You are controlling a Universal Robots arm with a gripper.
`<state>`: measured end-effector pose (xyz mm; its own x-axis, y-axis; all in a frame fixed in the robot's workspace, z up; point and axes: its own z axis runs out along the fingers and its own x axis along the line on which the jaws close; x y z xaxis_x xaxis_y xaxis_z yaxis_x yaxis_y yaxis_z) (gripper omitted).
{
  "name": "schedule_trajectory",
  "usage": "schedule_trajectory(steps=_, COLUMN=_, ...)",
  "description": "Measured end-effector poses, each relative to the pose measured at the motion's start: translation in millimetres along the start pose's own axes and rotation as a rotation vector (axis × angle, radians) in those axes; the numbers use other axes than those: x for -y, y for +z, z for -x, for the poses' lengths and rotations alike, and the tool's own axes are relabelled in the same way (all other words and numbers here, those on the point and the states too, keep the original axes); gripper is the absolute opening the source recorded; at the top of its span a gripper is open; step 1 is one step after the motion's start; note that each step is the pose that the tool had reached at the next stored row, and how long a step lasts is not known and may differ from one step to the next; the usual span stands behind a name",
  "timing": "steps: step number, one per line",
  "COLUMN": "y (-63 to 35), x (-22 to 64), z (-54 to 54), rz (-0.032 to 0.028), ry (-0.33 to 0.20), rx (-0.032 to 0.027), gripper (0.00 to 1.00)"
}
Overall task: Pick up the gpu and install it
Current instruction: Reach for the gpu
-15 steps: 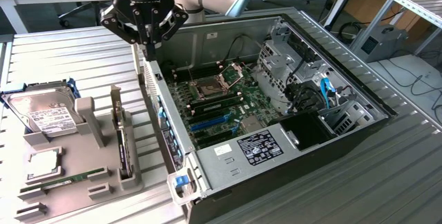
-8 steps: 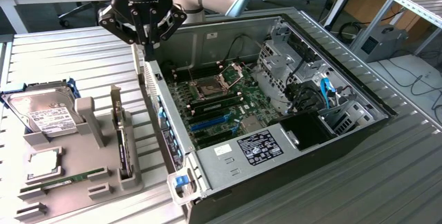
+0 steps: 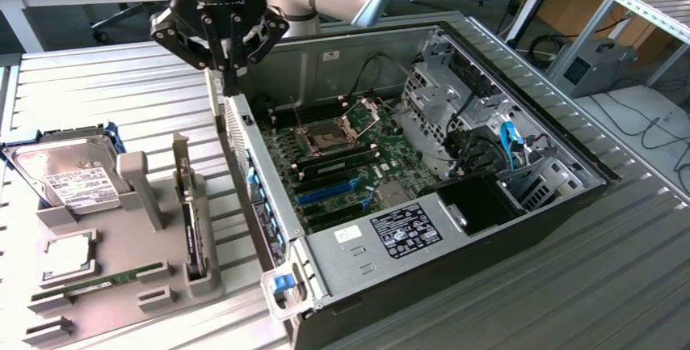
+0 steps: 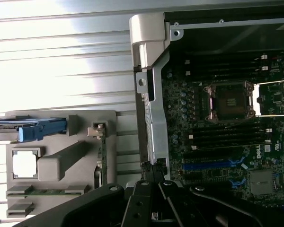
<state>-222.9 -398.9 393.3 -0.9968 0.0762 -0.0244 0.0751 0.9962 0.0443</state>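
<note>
The gpu (image 3: 191,225) stands on edge in a slot of the grey holder tray (image 3: 119,277), at the exterior view's left of the open PC case (image 3: 356,273). Its silver bracket end points away from the camera. In the wrist view the gpu (image 4: 102,156) appears as a thin green edge in the grey holder tray (image 4: 61,120). My gripper (image 3: 229,85) hangs above the far end of the case's left wall, between tray and motherboard (image 3: 351,152), well apart from the card. The gripper (image 4: 154,172) is shut with nothing between its fingers.
The tray also carries a hard drive (image 3: 65,176) in a blue frame, a CPU (image 3: 67,255) and a RAM stick (image 3: 103,280). Inside the case are an open CPU socket (image 3: 323,136), blue expansion slots (image 3: 326,192) and drive cages (image 3: 442,99). Everything rests on a ribbed metal table (image 3: 108,83).
</note>
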Motion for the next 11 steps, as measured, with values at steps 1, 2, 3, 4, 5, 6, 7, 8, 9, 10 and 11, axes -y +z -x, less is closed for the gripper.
schedule_trajectory(steps=1, y=0.0, x=0.0, z=-0.4, rz=0.0000, ry=0.000, rx=0.0000, gripper=0.11)
schedule_trajectory(steps=2, y=0.0, x=0.1, z=-0.7, rz=0.0000, ry=0.000, rx=0.0000, gripper=0.11)
schedule_trajectory(steps=3, y=0.0, x=0.1, z=-1.1, rz=0.0001, ry=0.000, rx=0.0000, gripper=0.11)
schedule_trajectory(steps=4, y=0.0, x=0.1, z=-1.5, rz=0.0001, ry=0.000, rx=0.0001, gripper=0.11)
schedule_trajectory(steps=5, y=0.0, x=0.2, z=-2.0, rz=0.0001, ry=0.000, rx=0.0001, gripper=0.11)
schedule_trajectory(steps=6, y=0.0, x=0.2, z=-2.4, rz=0.0001, ry=0.000, rx=0.0001, gripper=0.11)
schedule_trajectory(steps=7, y=-0.1, x=0.2, z=-2.8, rz=0.0000, ry=0.000, rx=0.0000, gripper=0.11)
schedule_trajectory(steps=8, y=-0.1, x=0.2, z=-3.2, rz=0.0000, ry=0.000, rx=0.0001, gripper=0.11)
schedule_trajectory(steps=9, y=-0.1, x=0.3, z=-3.7, rz=0.0001, ry=0.000, rx=0.0000, gripper=0.11)
schedule_trajectory(steps=10, y=-0.1, x=0.3, z=-4.1, rz=0.0000, ry=0.000, rx=0.0001, gripper=0.11)
schedule_trajectory(steps=11, y=-0.1, x=0.3, z=-4.5, rz=0.0000, ry=0.000, rx=0.0000, gripper=0.11)
